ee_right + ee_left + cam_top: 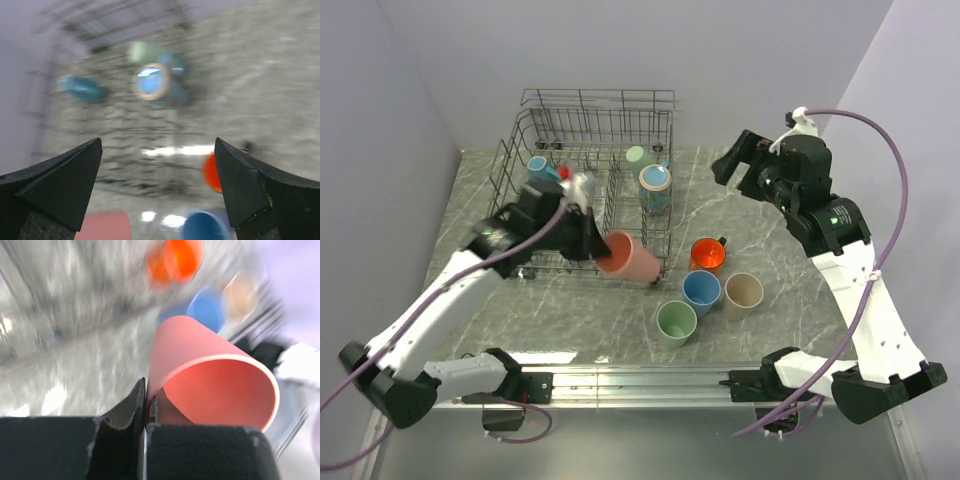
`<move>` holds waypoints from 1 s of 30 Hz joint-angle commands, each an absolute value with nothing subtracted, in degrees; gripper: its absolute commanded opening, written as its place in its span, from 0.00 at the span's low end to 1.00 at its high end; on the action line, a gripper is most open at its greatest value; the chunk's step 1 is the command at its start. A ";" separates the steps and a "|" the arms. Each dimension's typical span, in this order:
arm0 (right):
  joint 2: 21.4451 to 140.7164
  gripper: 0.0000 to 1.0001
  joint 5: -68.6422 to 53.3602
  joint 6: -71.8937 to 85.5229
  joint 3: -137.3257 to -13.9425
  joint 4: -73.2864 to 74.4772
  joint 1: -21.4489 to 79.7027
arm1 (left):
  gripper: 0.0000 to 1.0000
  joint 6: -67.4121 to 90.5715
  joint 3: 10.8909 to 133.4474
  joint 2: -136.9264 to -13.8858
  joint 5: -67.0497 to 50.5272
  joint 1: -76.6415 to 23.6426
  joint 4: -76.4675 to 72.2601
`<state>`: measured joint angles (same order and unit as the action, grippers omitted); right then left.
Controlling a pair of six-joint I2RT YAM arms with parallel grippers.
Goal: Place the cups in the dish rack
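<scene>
My left gripper is shut on the rim of a pink cup, which tilts over the front right edge of the grey wire dish rack. In the left wrist view one finger is inside the pink cup and one outside, pinching its wall. Inside the rack are a blue cup, a pale green cup and a blue cup with a beige rim. An orange mug, a blue cup, a beige cup and a green cup stand on the table. My right gripper hangs open and holds nothing.
The marble tabletop ends at a metal rail by the arm bases. Grey walls close in on the left and back. The right wrist view is blurred; the orange mug and blue cup show low between its fingers.
</scene>
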<state>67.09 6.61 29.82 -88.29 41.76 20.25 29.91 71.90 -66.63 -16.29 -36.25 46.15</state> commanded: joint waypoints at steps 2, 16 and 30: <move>68.29 1.00 -19.12 40.91 -85.53 26.66 17.85 | 0.00 33.83 76.90 -62.06 -23.70 -27.89 37.72; 72.15 1.00 -46.14 84.35 -57.49 -35.57 14.68 | 0.00 60.80 67.35 -64.60 -41.22 -19.95 -4.20; 75.15 1.00 -45.62 98.62 -52.99 -52.56 17.31 | 0.00 71.10 57.75 -66.44 -36.65 -20.04 -22.23</move>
<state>74.72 -45.08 95.37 -53.15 -46.35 15.90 68.25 57.95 -65.73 -37.36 -19.97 -13.50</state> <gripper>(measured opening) 0.995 0.050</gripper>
